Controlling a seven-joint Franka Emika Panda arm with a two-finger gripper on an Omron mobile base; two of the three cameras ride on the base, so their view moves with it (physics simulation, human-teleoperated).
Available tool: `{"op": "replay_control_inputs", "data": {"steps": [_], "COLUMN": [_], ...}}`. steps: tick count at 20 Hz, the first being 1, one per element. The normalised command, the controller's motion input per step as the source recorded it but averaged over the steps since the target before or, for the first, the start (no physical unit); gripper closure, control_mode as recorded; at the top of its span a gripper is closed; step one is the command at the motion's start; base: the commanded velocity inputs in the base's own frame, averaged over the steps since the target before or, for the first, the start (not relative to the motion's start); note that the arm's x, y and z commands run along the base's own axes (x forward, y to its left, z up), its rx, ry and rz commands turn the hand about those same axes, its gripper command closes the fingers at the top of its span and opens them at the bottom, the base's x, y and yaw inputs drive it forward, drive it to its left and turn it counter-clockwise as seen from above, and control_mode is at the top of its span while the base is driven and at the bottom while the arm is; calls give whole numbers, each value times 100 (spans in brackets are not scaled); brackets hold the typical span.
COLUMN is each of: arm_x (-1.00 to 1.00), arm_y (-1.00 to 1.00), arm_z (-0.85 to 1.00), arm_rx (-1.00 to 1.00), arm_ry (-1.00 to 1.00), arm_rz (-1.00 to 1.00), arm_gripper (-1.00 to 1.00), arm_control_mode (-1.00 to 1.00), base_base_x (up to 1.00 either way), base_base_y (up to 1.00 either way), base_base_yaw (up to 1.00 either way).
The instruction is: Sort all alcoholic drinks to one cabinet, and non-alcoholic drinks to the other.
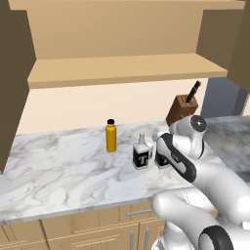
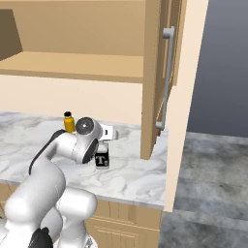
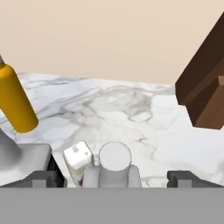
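Note:
Two alcoholic drinks with black "T" labels stand on the marble counter. One bottle stands free; the other is partly hidden behind my arm. In the hand view my gripper is open, its fingertips on either side of a pale bottle neck without touching it. The other bottle's shoulder shows at the left. The non-alcoholic drink, an orange bottle with a black cap, stands upright left of them. The wide cabinet's shelf hangs above. The wide cabinet's door stands to the right.
A dark brown knife block stands just right of the bottles, near the counter's right end. A small whitish block sits beside the neck; I cannot tell what it is. Drawers run below the counter front.

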Motion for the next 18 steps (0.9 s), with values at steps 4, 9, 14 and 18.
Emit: {"op": "replay_control_inputs", "data": {"steps": [4, 9, 14, 18], "arm_x": [11, 2, 9, 14], "arm_y": [4, 0, 0, 0], "arm_z": [-17, -18, -4, 0], "arm_rx": [0, 0, 0, 0], "arm_ry": [0, 0, 0, 0], "arm_rz": [1, 2, 2, 4], "arm_gripper": [-100, -100, -100, -100], "arm_control_mode": [-100, -100, -100, -100], "base_base_x": [0, 0, 0, 0], "base_base_y": [0, 0, 0, 0], "base_base_yaw": [0, 0, 0, 0]}}
